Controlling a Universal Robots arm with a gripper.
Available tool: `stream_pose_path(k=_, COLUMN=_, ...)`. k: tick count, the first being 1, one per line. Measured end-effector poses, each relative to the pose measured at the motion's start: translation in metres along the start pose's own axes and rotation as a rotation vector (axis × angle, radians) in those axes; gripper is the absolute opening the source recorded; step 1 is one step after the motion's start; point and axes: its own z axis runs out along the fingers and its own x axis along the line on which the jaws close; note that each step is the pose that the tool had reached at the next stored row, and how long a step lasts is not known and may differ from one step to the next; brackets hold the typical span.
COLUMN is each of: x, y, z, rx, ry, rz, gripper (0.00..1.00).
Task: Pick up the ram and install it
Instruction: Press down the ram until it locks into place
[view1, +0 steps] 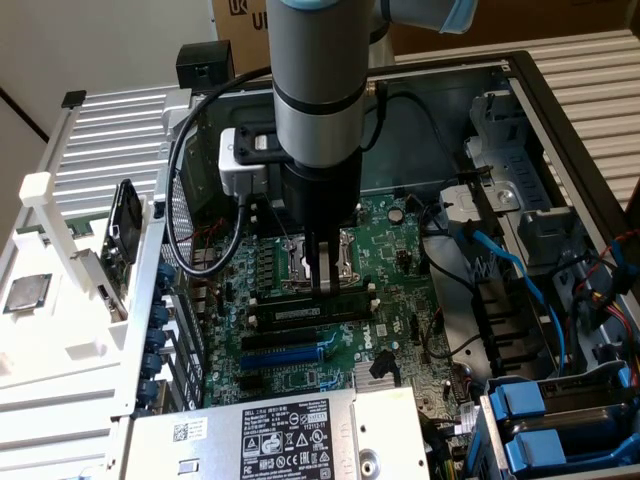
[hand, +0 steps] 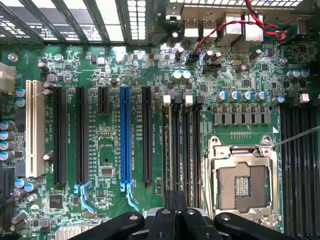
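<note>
Gripper (view1: 323, 285) fingers, clenched together, press on the ram (view1: 312, 310), apparently seating it into its motherboard (view1: 400, 250) slot beside the processor socket (hand: 242, 182).

One green motherboard (hand: 105, 150) carries one blue expansion slot (hand: 125, 137), one white expansion slot (hand: 31, 127), four black expansion slots (hand: 60, 135) and one square silver processor socket (hand: 242, 182). One green ram stick (view1: 310, 311) stands in a slot. One loose square silver processor chip (view1: 27, 293) lies at the exterior view's left.
</note>
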Motion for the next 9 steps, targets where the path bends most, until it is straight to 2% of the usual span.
stream_pose_path(k=9, x=0.0001, y=-0.0001, z=0.0015, rx=-0.0001, ry=0.0001, rz=0.000, gripper=0.11)
